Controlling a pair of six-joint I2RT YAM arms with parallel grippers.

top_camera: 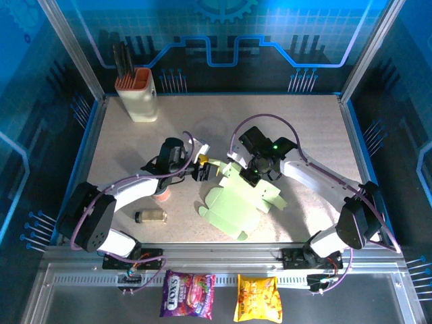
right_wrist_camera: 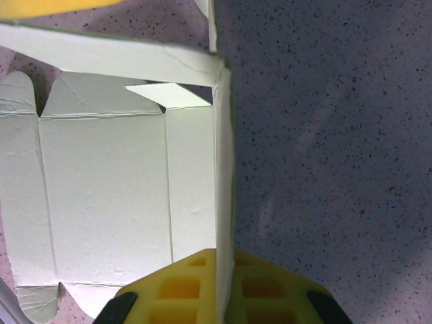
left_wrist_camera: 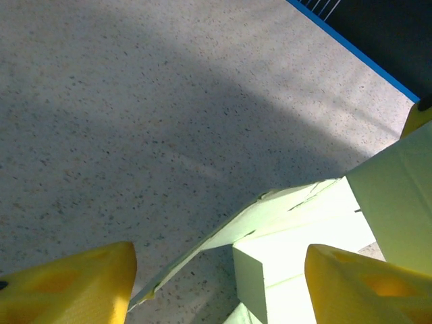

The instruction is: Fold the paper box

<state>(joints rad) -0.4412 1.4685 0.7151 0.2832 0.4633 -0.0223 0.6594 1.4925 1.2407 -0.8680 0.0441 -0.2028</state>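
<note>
Right jaws are pinching a raised side panel of the paper box, which is lying mid-table. Left jaws are hanging spread astride a flap. Thin, light card, probably buckling easily: grip near creases.

From above, the right gripper covers the box's 12 o'clock end and its own fingertips, while the left wrist view cuts the box off at 5 o'clock, the right wrist view cuts it at 9 and 12 o'clock, and the jar's contents are too small to tell.
</note>
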